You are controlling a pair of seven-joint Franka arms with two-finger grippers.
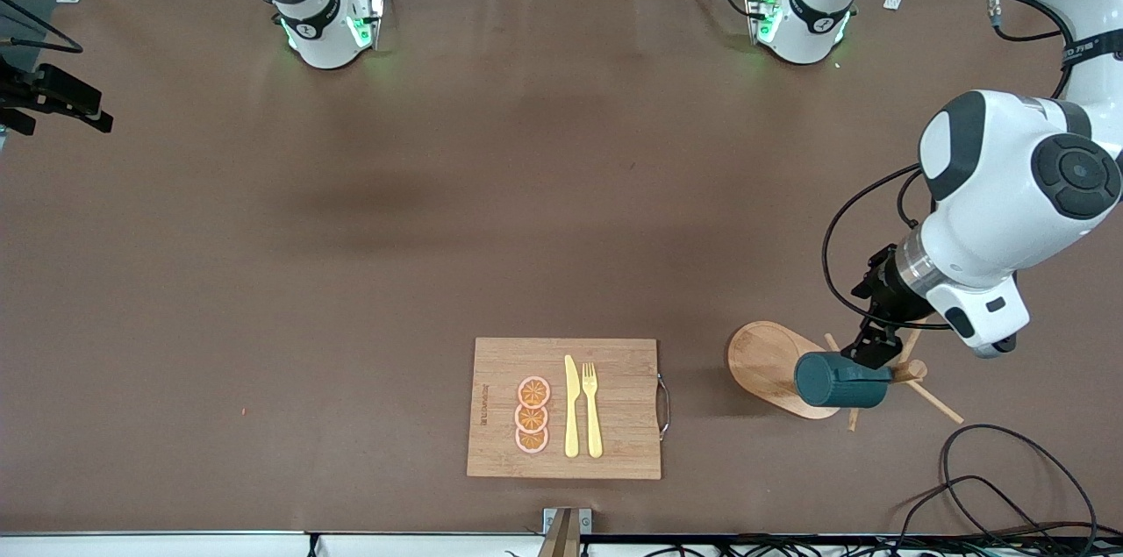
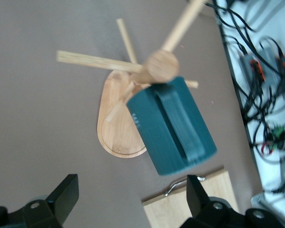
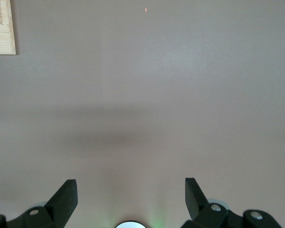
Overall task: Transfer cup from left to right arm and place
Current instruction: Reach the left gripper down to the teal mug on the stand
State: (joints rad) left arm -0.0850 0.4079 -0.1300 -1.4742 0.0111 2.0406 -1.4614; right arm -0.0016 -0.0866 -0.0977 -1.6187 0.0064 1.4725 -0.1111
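Cutting board point(image 1: 561, 408) nearest the camera. Cup point(image 1: 840, 380) hung on wooden rack point(image 1: 772, 367) toward left arm's end: rigid, light, probably slick (best gripped across body). Left gripper point(image 2: 130, 202) spread wide above; right gripper point(image 3: 130, 199) waiting, open.

The cup point(image 1: 840, 381) hangs on the rack point(image 1: 781, 367), beside the cutting board point(image 1: 564, 408), toward the left arm's end.

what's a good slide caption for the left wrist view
Open left gripper hovers over a dark teal-green mug hanging on a wooden peg rack.
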